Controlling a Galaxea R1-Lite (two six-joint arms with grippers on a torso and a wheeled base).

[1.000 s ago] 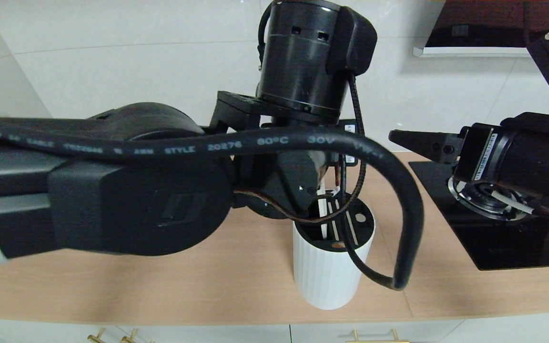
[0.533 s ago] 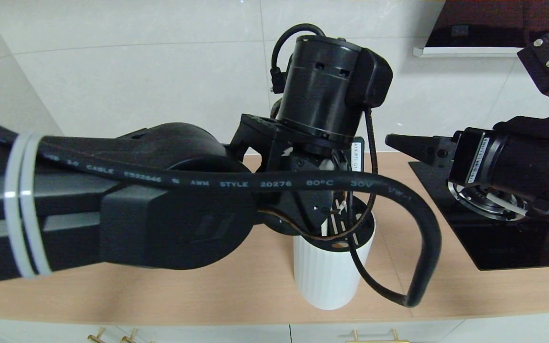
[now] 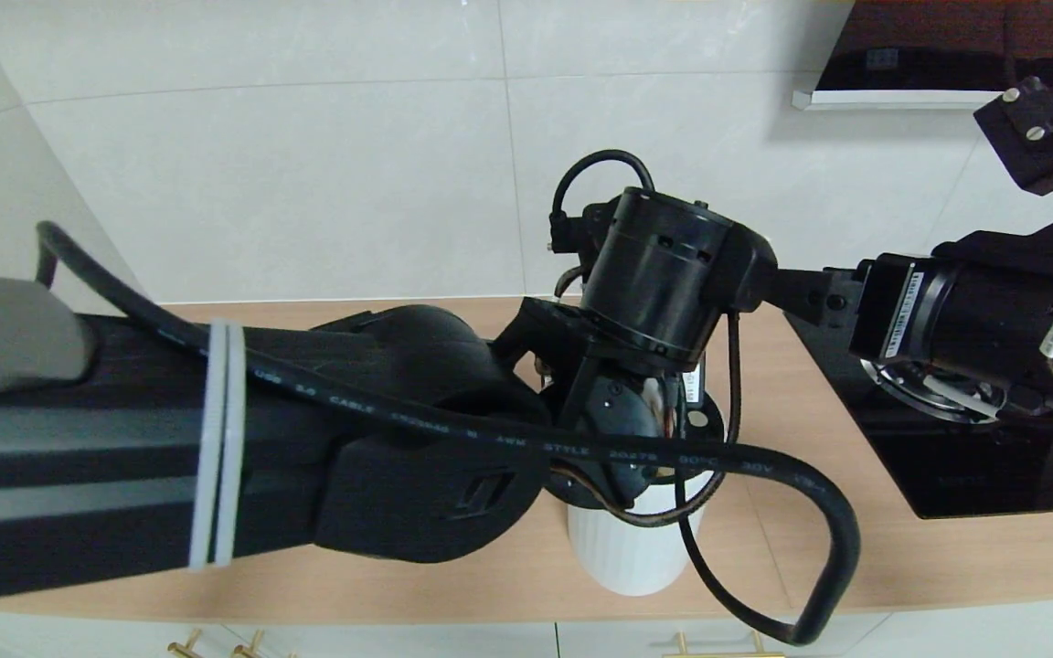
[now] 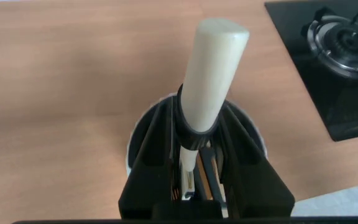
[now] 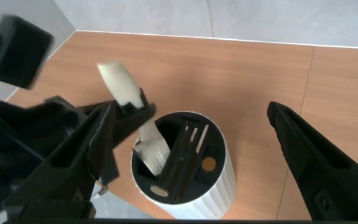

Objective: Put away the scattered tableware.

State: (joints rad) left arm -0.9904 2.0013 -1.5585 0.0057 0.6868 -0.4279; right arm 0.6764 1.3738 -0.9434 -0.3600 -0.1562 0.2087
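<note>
A white ribbed holder (image 3: 629, 556) stands on the wooden counter near its front edge. My left gripper (image 4: 202, 134) hangs straight over it, shut on a cream-handled utensil (image 4: 213, 65). The utensil stands upright with its lower end down inside the holder (image 5: 219, 186), among dark slots that hold other pieces. In the right wrist view the cream handle (image 5: 124, 84) leans out above the holder's rim. My right gripper (image 5: 191, 109) hovers open just to the right of the holder and above it, with nothing between its fingers (image 5: 309, 155).
A black gas hob (image 3: 947, 475) with a burner (image 4: 344, 38) lies on the counter to the right. A tiled wall runs behind, and a dark hood (image 3: 910, 55) hangs at the upper right. Bare counter (image 3: 380, 585) stretches left of the holder.
My left arm has come down over the holder, sinking the cream-handled utensil into it. The right arm has hardly moved.
</note>
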